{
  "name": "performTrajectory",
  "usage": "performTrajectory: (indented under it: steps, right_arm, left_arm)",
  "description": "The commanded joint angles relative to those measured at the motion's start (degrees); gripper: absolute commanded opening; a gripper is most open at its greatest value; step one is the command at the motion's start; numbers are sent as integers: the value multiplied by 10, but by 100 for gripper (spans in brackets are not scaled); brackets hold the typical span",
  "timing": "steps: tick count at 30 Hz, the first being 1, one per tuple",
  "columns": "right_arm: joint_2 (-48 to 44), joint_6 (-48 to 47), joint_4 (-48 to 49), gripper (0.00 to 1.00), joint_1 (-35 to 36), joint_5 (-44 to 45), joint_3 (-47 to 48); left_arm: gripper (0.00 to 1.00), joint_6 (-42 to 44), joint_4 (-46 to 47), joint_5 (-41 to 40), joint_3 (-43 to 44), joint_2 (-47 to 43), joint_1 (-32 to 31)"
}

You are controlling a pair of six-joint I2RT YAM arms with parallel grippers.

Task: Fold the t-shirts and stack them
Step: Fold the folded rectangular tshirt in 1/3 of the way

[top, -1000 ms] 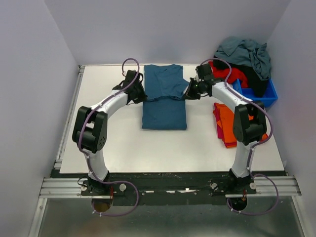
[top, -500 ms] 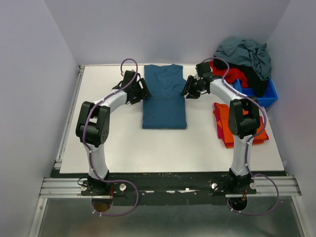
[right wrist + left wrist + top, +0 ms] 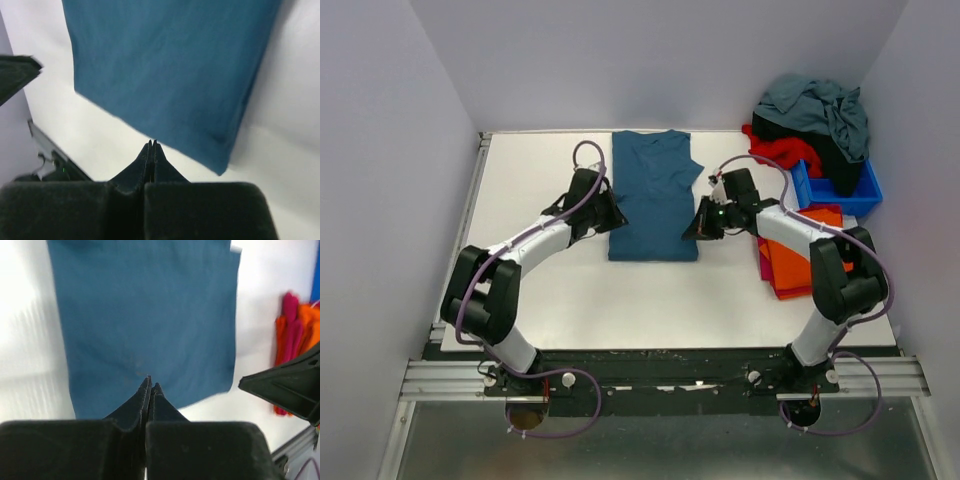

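The teal shirt point(image 3: 653, 195) lies flat in the middle of the table point(image 3: 550, 290), folded into a long strip that runs from the far edge toward the centre. Its near hem is square, and a small flap sticks out on the right of its far half.

The left claw point(image 3: 617, 215) sits at the strip's left edge and the right claw point(image 3: 692, 230) at its right edge, both beside the near half. In the left wrist view the left claw point(image 3: 150, 382) has its two fingers pressed tight together with nothing between them, the tips over the cloth. The right claw point(image 3: 151, 145) is likewise closed and empty, its tips over the cloth just inside the shirt's edge. Whether either tip touches the surface I cannot tell.

On the right of the table an orange shirt point(image 3: 800, 262) lies folded on a pink shirt point(image 3: 763, 262), well apart from the teal one. In the far right corner a blue bin point(image 3: 855, 198) holds a loose heap: a grey-blue shirt point(image 3: 815, 105) on top, a black shirt point(image 3: 835, 165) under it and a red shirt point(image 3: 785, 152) spilling out to the left.

The table is smooth, matt and white. Plain pale lilac-grey walls point(image 3: 650, 60) close it in on the left, far and right sides. A metal rail point(image 3: 650, 380) runs along the near edge and carries both arm bases. Purple cables point(image 3: 585, 150) loop along the arms.
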Motion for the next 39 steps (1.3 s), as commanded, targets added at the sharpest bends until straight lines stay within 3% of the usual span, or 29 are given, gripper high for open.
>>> performTrajectory:
  steps: [1, 6, 10, 15, 22, 32, 39]
  right_arm:
    - [26, 23, 113, 1, 23, -136, -51]
    - [84, 38, 172, 1, 35, -209, -41]
    - [130, 40, 178, 1, 32, -209, -33]
    - [176, 46, 164, 1, -21, -174, -59]
    - [146, 47, 158, 1, -32, -168, -76]
    - [22, -12, 73, 1, -32, -109, -99]
    - [76, 1, 62, 1, -32, -65, -97]
  left_arm:
    - [0, -23, 39, 69, -60, -3, -27]
    - [0, -12, 59, 91, -68, 29, -31]
    - [0, -21, 120, 111, -97, 61, -4]
    - [0, -13, 117, 99, -113, 105, 6]
    - [0, 10, 94, 69, -109, 104, 8]
    - [0, 27, 16, 59, -112, -71, -20]
    - [0, 6, 47, 58, -151, 5, -27]
